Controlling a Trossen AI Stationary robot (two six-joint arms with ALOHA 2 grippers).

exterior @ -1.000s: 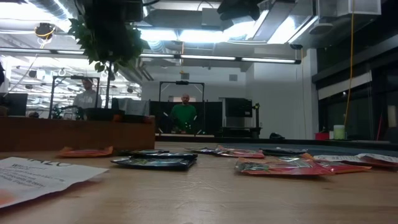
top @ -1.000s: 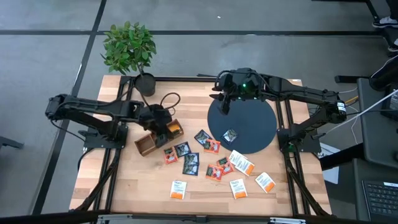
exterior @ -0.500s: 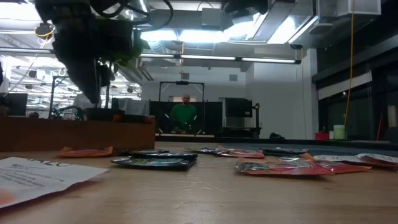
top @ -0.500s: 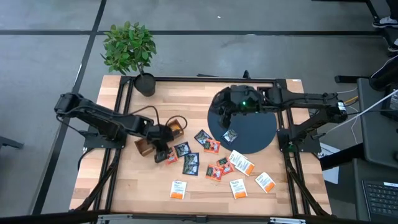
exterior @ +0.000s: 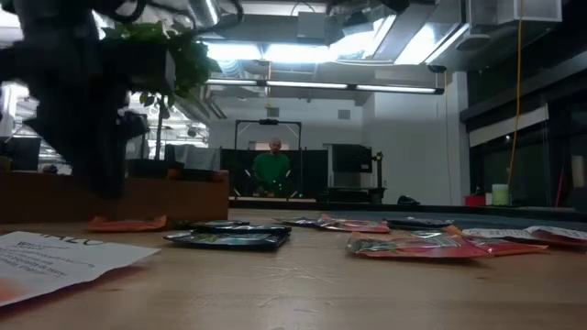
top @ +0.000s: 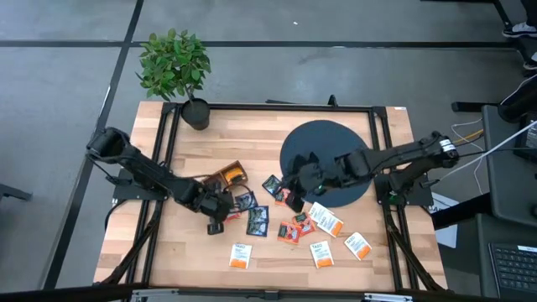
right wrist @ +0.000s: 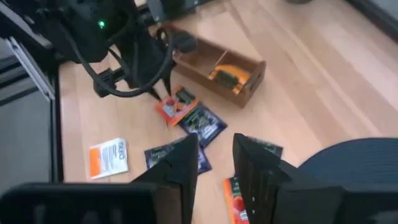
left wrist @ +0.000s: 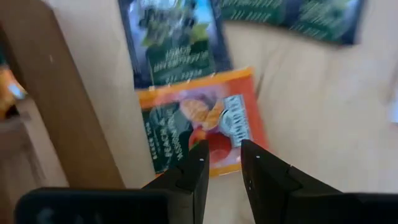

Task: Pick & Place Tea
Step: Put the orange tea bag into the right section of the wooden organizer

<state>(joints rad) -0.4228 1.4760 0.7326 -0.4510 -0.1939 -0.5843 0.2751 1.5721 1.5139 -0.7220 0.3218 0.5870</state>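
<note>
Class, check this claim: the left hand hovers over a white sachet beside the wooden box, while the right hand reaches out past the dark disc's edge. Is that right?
One detail is wrong. In the left wrist view, the left hand hovers over a red-orange sachet, not a white one, beside the wooden box. The rest stands: in the high view the right hand reaches past the dark disc's edge.
</note>
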